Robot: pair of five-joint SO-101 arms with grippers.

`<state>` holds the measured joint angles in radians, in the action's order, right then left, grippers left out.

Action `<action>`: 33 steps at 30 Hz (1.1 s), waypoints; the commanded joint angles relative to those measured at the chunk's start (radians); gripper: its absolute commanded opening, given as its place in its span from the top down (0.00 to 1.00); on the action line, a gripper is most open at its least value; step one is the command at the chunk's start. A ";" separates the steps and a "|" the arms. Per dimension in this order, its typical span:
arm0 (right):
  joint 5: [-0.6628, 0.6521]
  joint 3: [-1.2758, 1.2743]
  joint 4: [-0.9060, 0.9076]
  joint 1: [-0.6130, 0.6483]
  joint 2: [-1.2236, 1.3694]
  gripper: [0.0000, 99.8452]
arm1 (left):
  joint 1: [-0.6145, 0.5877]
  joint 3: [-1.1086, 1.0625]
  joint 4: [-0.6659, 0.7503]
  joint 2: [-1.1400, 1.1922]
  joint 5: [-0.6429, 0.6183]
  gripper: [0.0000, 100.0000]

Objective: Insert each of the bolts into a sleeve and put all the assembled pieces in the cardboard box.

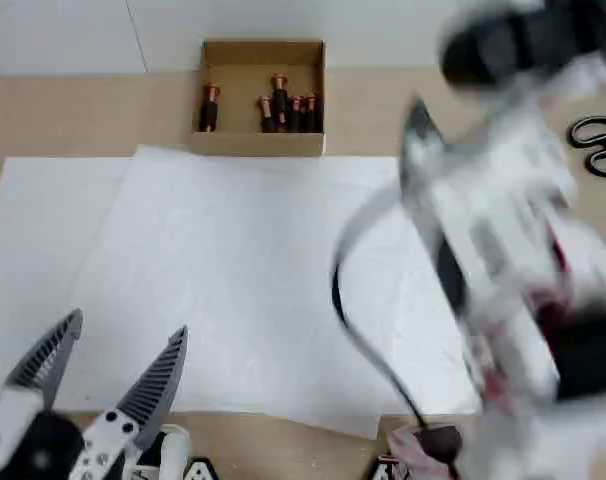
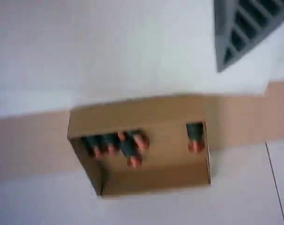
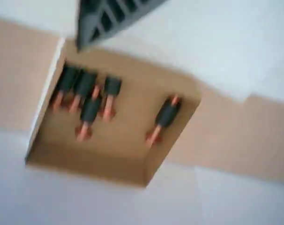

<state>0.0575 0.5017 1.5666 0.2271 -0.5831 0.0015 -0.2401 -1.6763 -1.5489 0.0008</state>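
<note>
5 assembled pieces (image 1: 279, 108) inside cardboard box (image 1: 263, 145) at far side of table (image 1: 63, 110): 4 clustered, 1 apart. Right wrist view: lying flat, orange ends out of black sleeves. Well apart from left gripper (image 1: 118, 350), spread wide, empty, over white sheet (image 1: 233, 270). Right gripper (image 1: 418, 135) blurred, opening impossible to tell. High view: scissors (image 1: 598, 145) at right.

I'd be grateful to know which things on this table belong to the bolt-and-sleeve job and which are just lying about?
Job: cardboard box; assembled pieces lying inside it.
Lying about: scissors; white sheet spread on the table.
</note>
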 commanded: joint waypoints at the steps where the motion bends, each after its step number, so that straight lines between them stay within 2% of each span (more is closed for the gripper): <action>1: 0.005 -0.012 0.108 -0.016 -0.174 0.75 | -0.002 -0.145 0.084 -0.120 0.008 0.69; 5: 0.005 -0.241 0.104 -0.018 -0.387 0.75 | -0.003 -0.400 0.201 -0.285 0.008 0.69; 10: 0.003 -0.730 0.073 -0.018 -0.677 0.75 | -0.002 -0.650 0.315 -0.265 0.008 0.69; 13: 0.003 -1.053 -0.087 -0.019 -0.865 0.75 | -0.002 -0.816 0.450 -0.270 0.008 0.69; 17: 0.000 -1.450 -0.414 -0.019 -1.115 0.75 | -0.003 -1.010 0.612 -0.270 0.008 0.69; 19: 0.000 -1.619 -0.519 -0.027 -1.214 0.75 | -0.003 -1.087 0.671 -0.270 0.008 0.69; 27: 0.003 -1.964 -0.713 -0.236 -1.230 0.75 | -0.003 -1.287 0.776 -0.270 0.008 0.69; 33: 0.005 -2.116 -0.786 -0.257 -1.231 0.75 | -0.003 -1.417 0.852 -0.270 0.008 0.69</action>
<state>0.0575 -1.5850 0.8193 -0.0199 -1.8013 0.0015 -1.6333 -0.8677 -1.8098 0.0038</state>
